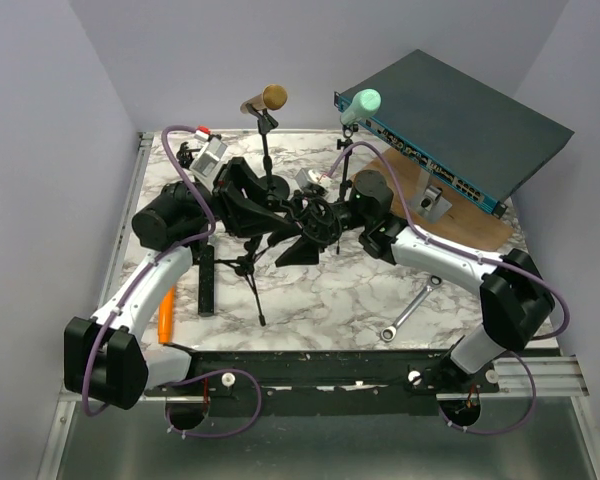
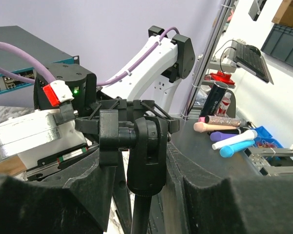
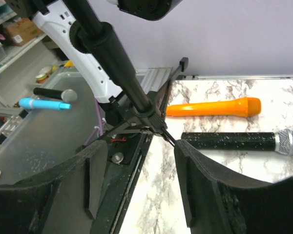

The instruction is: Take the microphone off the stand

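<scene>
Likely risk: stand [image 2: 146,146] tips if nudged; left gripper [image 2: 136,200] part-closed around it, grip unclear; right gripper [image 3: 141,170] open, empty.

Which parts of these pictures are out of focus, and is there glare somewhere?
Top external view: sharp, even light, no glare on the table. Left wrist view: left fingers blurred, stand clip sharp. Right wrist view: right fingers blurred, orange microphone sharp.

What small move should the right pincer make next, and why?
Probably close the right pincer on the black tripod stand's pole: its jaws stand open with that pole lined up between them, so gripping there would likely steady the stand.
</scene>
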